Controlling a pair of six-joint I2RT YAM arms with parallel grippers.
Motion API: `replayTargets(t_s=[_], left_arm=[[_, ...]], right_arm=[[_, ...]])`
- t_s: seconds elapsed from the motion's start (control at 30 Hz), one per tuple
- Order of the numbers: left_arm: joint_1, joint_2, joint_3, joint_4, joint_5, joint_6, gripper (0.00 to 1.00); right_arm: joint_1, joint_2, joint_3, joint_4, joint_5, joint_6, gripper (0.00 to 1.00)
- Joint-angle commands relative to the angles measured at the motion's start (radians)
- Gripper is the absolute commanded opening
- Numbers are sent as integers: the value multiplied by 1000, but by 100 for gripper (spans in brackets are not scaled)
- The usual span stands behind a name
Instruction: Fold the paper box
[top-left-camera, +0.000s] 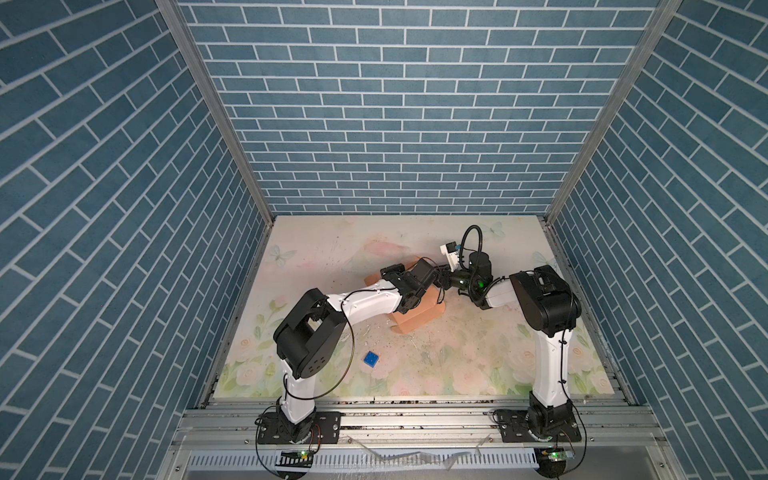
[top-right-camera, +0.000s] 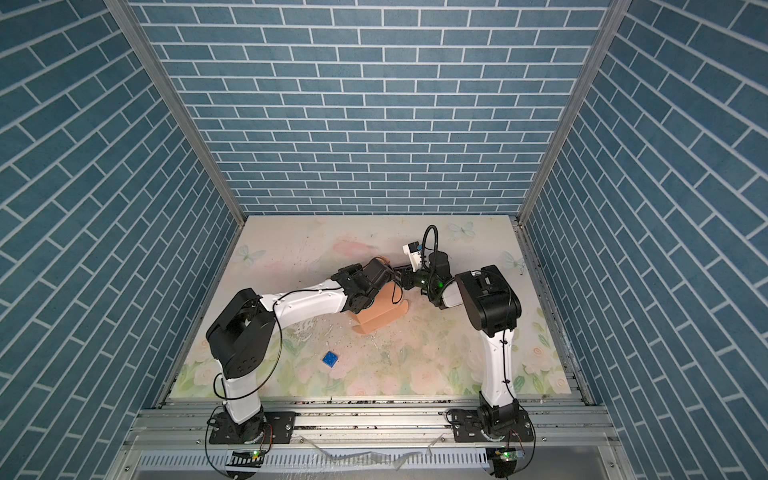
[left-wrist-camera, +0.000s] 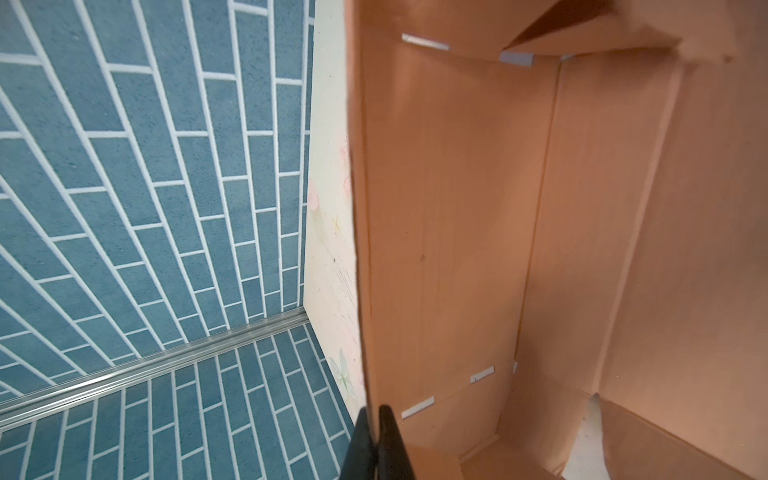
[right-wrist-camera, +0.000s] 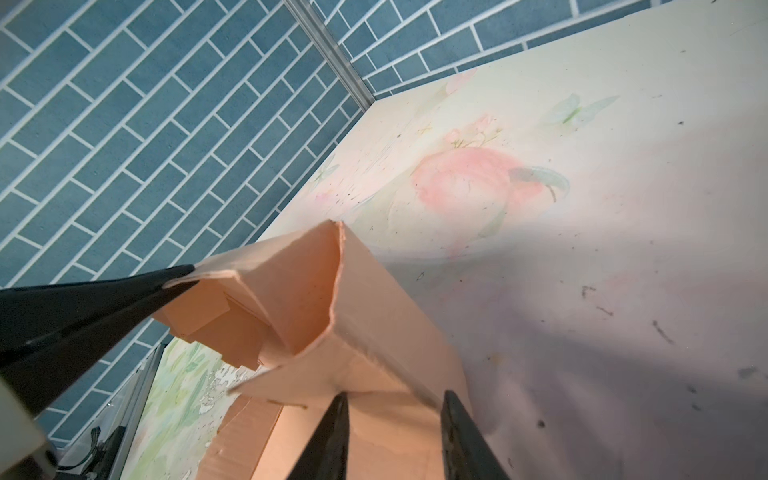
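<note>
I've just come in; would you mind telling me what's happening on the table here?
Both arms are working on the paper box, partly erected in the middle of the table. The left gripper has its jaws shut on the edge of one raised wall. The right gripper is at a neighbouring panel, jaws open. The box is not closed yet; a small blue cube lies apart near the front.

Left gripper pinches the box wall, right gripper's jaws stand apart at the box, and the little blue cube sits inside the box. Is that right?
No: the blue cube lies on the table, apart from the paper box, not inside it; both top views show it. The left gripper does pinch the box, and the right gripper has its jaws apart.
</note>
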Motion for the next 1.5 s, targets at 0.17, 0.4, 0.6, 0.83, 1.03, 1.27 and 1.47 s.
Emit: replayTargets(t_s=[0.17,0.4,0.6,0.83,1.03,1.27,1.47], left_arm=[[-8,11,-16,0,-11,-2,6],[-8,13,-16,1,-8,-3,6],[-8,15,-14,-1,-6,-5,6],[-8,11,-15,-4,-3,-10,6],[-7,10,-11,-9,1,-15,6],[-8,16,-11,-16,5,-21,6],[-8,14,-11,-15,5,-20,6]], right_arm=[[38,-45,7,-57,1,-160,36],[51,-61,16,-97,4,-187,44],[67,-76,23,-143,51,-209,46],[88,-87,30,-173,116,-216,52],[109,-89,54,-211,164,-218,52],[112,-93,31,-138,163,-192,52],[99,-111,-6,-113,124,-210,54]])
